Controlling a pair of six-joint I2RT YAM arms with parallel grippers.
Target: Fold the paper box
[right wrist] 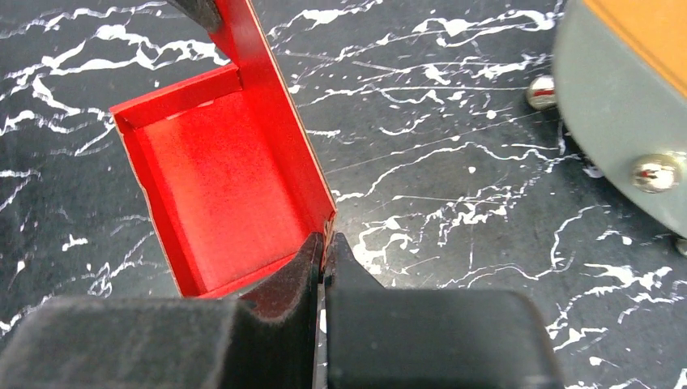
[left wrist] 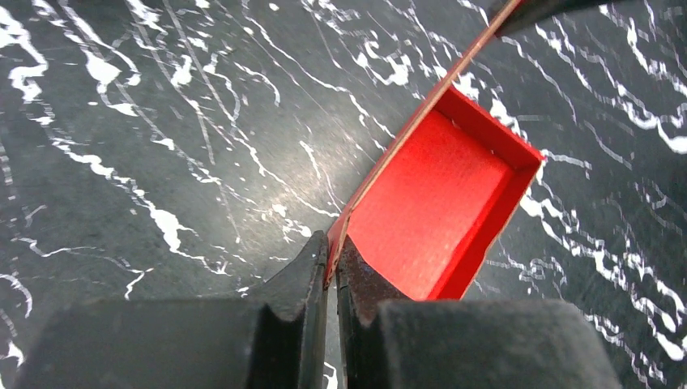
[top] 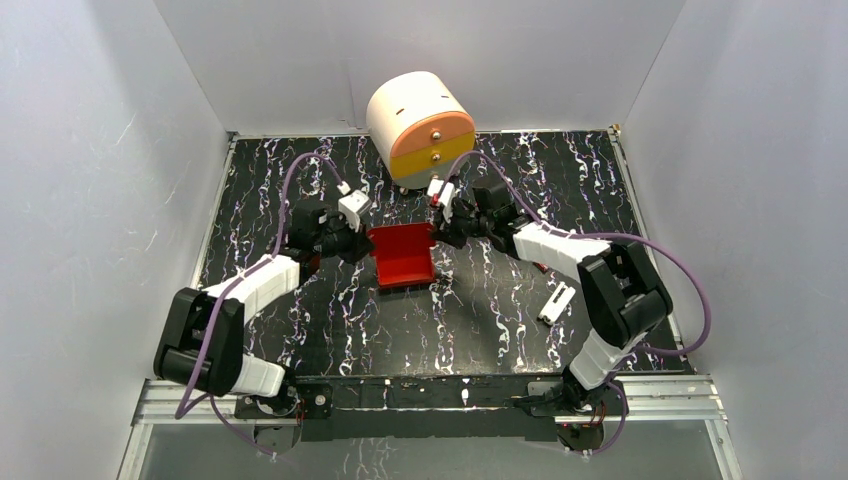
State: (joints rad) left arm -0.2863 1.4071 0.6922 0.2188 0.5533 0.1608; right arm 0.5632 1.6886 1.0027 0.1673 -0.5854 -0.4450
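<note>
The paper box is bright red card, standing as an open shallow tray with raised walls on the dark marbled table. My left gripper is at the box's left far corner; in the left wrist view its jaws are shut on the thin edge of the box wall. My right gripper is at the far right corner. In the right wrist view it is shut on the corner of the same wall of the paper box. The opposite gripper's tip shows at the far end of that wall in each wrist view.
A round white, orange and yellow drawer unit stands behind the box, its knobs close on the right of the right wrist view. A small white packet lies on the table to the right. White walls enclose the table.
</note>
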